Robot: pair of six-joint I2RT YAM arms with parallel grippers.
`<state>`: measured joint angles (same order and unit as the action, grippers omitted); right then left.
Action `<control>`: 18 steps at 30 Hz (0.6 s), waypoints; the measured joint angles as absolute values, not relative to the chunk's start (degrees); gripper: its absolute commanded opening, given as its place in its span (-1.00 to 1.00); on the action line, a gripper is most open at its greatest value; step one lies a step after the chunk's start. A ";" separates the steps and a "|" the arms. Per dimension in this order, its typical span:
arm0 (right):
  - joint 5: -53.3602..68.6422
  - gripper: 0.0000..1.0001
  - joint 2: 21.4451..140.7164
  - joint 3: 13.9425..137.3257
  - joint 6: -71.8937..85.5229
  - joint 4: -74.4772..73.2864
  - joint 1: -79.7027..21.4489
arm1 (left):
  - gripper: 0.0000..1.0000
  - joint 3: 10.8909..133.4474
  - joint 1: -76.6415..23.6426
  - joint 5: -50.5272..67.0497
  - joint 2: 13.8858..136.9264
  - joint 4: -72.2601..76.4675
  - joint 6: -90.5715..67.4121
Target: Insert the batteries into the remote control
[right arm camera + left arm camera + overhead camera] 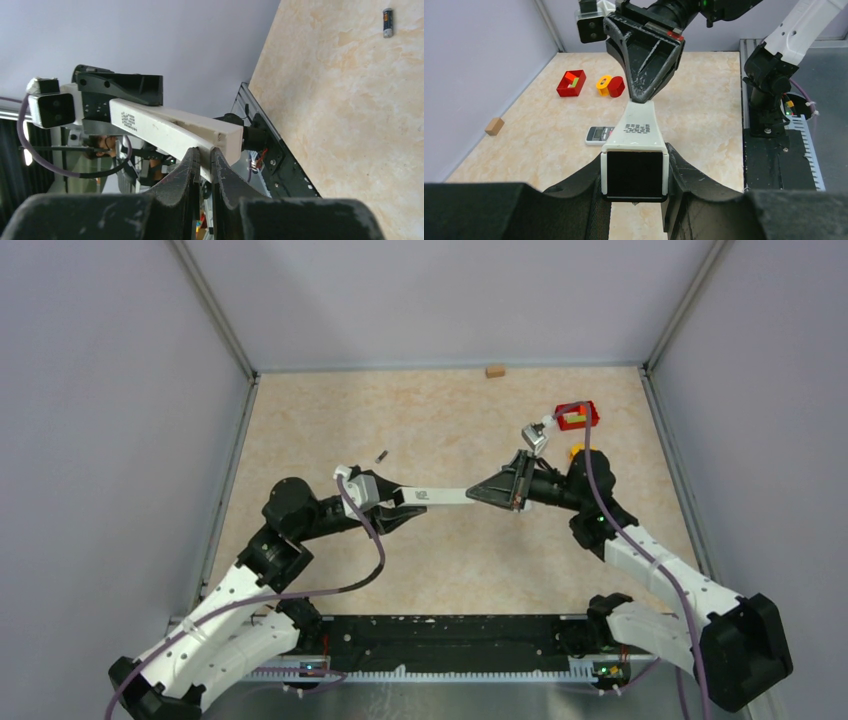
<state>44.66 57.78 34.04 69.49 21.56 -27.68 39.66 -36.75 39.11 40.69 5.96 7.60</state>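
Device, white, dark screen, left fingers (685, 176) and right fingers (186, 172) grasping white bar (639, 129)

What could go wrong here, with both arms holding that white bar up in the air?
1. The right gripper seems to pinch only the very end of the white bar, so it may slip free.
2. If the bar then tips or drops from the left gripper, it could strike the white device lying just below.
3. Both grippers are occupied, while the battery lies untouched.
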 measured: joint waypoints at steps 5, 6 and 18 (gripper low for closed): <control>44.23 -1.00 56.58 32.29 71.55 25.41 -27.70 | -1.00 39.66 -36.60 38.44 39.11 3.84 7.57; 44.23 -1.00 56.31 31.86 72.14 26.55 -27.70 | -1.00 39.66 -36.60 38.46 38.68 3.66 7.40; 42.72 -1.00 53.15 29.89 76.44 36.58 -27.62 | -1.00 38.54 -36.62 36.05 36.38 3.95 6.37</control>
